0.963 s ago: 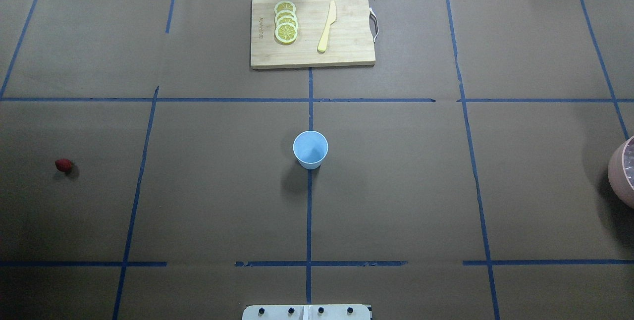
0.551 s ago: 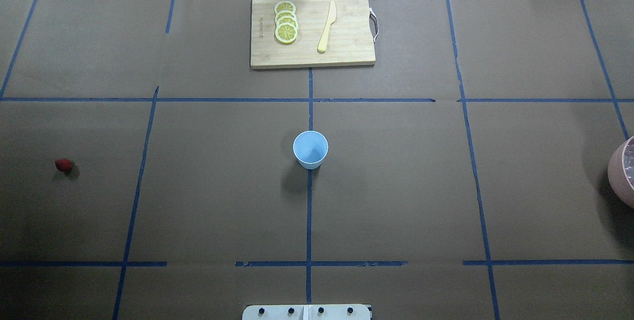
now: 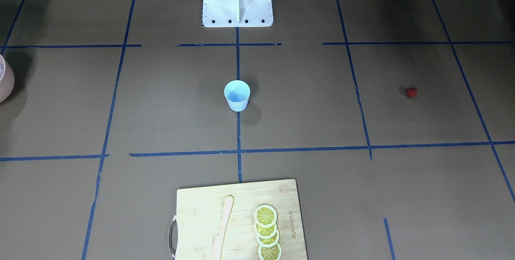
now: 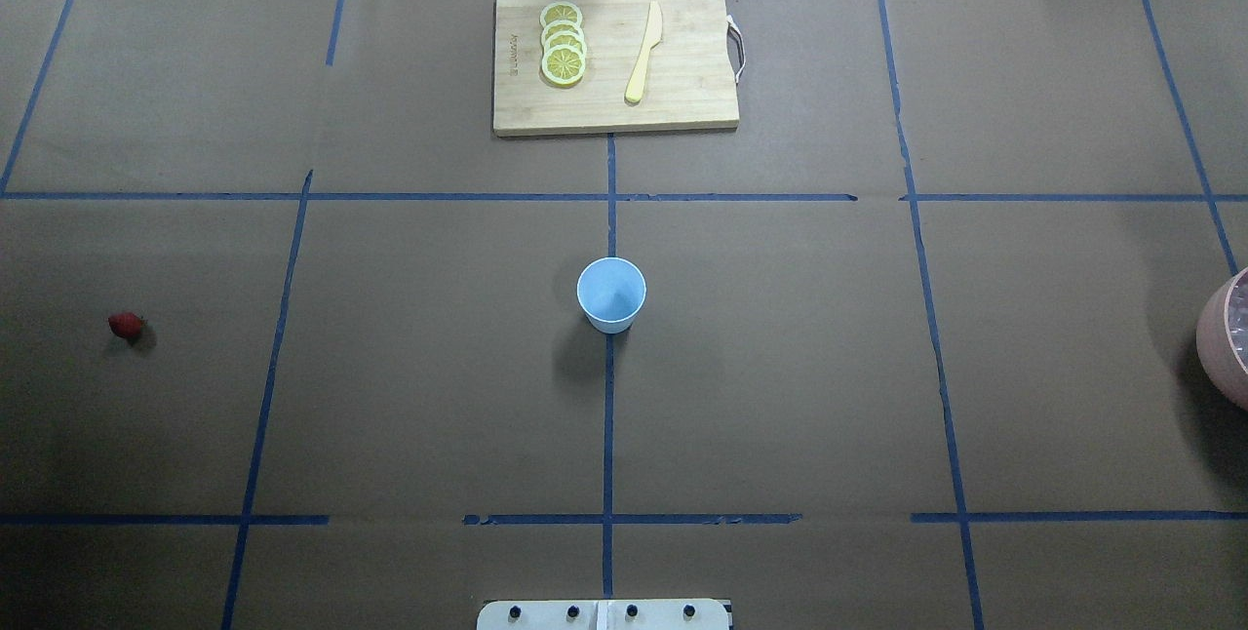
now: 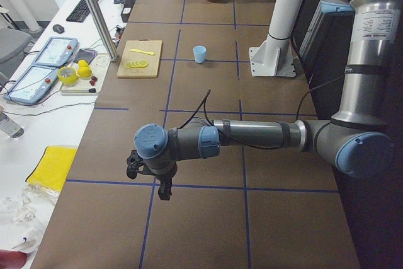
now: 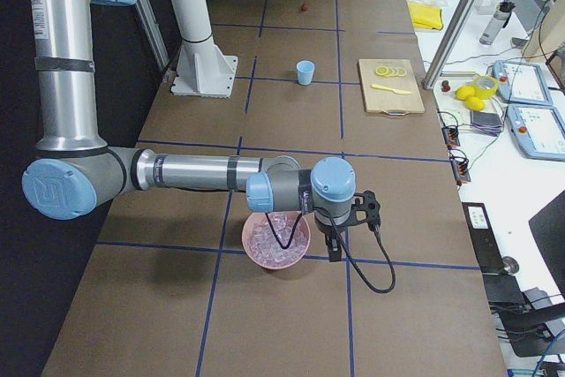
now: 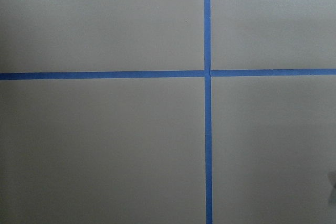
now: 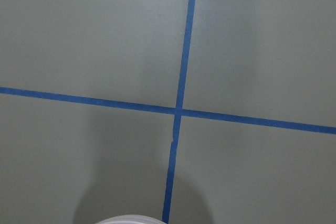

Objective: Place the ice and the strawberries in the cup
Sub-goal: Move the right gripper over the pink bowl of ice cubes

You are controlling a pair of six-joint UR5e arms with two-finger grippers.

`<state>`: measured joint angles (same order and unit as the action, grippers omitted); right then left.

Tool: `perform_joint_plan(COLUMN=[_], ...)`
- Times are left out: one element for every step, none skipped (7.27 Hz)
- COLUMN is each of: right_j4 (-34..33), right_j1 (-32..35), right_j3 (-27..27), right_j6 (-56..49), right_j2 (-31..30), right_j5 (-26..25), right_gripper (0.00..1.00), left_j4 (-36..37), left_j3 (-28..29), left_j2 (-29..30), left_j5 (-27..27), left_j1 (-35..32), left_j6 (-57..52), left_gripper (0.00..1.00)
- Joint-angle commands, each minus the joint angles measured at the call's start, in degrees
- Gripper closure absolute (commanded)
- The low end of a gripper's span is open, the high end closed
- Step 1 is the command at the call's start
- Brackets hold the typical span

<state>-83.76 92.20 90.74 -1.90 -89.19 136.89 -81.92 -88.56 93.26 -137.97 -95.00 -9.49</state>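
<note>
Pale-blue cup [image 4: 611, 291] sat mid counter [image 4: 780, 396], strawberry [image 4: 125, 325] on the left end effector's [image 5: 165, 193] side, ice [image 6: 274, 237] by the right end effector [image 6: 334, 251], suiting one errand each; their spread was indiscernible.

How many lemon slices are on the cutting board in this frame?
4 lemon slices, all on the cutting board in one overlapping row beside the knife; a further one could be hidden underneath.
</note>
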Motion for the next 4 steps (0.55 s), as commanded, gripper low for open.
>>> perform_joint_plan(right_j4=[2.2, 10.5, 16.1, 16.2], right_j1=[0.0, -0.1, -0.3, -0.8], right_j3=[0.1, 0.4, 0.3, 0.9], right_j6=[2.0, 2.4, 3.2, 6.1], right_j2=[0.3, -3.5, -5.6, -5.1], right_j5=[0.0, -0.7, -1.9, -1.5], right_gripper=[0.0, 0.0, 0.01, 0.01], left_j4=[0.0, 0.0, 0.0, 0.0], left_j3=[-0.4, -0.8, -0.8, -0.8], left_j2=[-0.1, -0.1, -0.1, -0.1], left_j5=[0.1, 0.1, 0.1, 0.1], left_j1=[-0.3, -0.3, -0.7, -0.7], left_j6=[0.0, 0.0, 0.0, 0.0], left_gripper=[0.0, 0.0, 0.0, 0.0])
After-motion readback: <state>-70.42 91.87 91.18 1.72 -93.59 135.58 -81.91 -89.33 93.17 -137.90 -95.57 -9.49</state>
